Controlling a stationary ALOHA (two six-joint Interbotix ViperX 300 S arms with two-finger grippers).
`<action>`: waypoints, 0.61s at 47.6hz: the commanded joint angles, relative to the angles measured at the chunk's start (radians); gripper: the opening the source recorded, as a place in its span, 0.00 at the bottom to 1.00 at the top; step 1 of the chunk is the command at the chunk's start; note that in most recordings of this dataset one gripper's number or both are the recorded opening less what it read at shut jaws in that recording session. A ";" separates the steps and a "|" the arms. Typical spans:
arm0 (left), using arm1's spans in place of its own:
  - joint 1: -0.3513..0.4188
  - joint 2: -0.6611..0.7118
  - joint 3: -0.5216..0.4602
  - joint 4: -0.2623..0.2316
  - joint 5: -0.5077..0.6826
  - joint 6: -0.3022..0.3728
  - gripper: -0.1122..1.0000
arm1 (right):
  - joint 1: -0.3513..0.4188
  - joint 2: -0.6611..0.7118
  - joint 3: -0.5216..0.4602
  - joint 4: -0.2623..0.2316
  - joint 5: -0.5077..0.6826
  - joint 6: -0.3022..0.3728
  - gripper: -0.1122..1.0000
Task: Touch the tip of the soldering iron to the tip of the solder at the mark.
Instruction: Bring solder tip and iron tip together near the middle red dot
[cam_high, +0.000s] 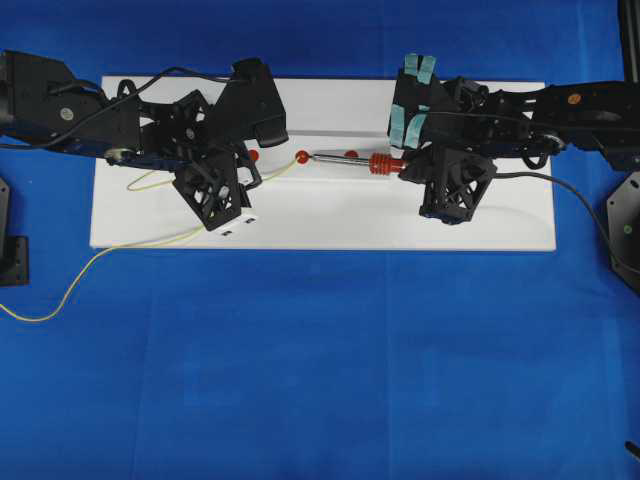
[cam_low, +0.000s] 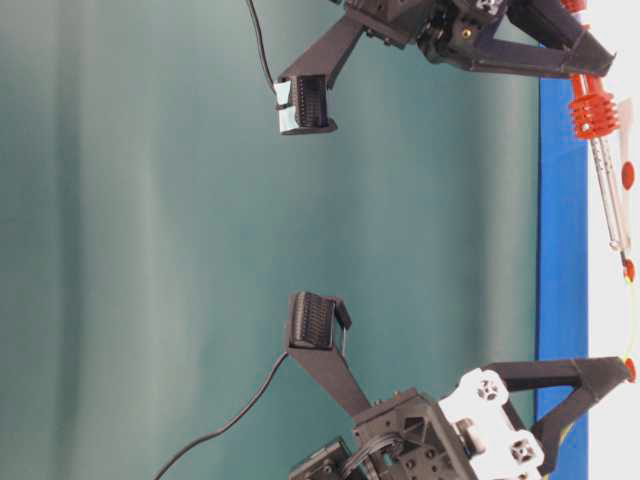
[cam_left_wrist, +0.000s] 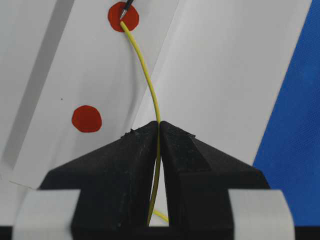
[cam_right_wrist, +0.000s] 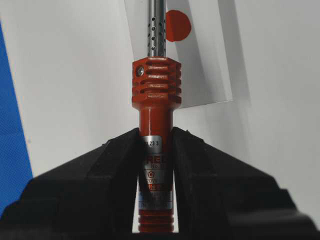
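The only writing I can make out sits on the silver label (cam_right_wrist: 156, 172) wrapped round the handle of the soldering iron (cam_right_wrist: 155, 95), seen from the right wrist camera. Between the black fingers pinching it, the top line reads "23 3", with a character before it cut off by the finger. Below that come red letters that look like "RED", partly covered, then a small red pentagon emblem with a star-like shape inside. Further down are more red and blue lines of print, too small and too hidden to read. The red dots on the white board (cam_right_wrist: 75, 75) carry no letters or figures.
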 joint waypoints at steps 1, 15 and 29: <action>-0.002 -0.009 -0.020 0.000 -0.003 0.000 0.13 | 0.002 -0.008 -0.025 0.002 -0.003 0.002 0.16; -0.002 -0.011 -0.020 0.000 -0.003 0.000 0.13 | 0.002 -0.008 -0.025 0.002 -0.003 0.002 0.16; -0.002 -0.009 -0.023 0.000 0.005 0.002 0.13 | 0.002 -0.008 -0.025 0.002 -0.003 0.002 0.16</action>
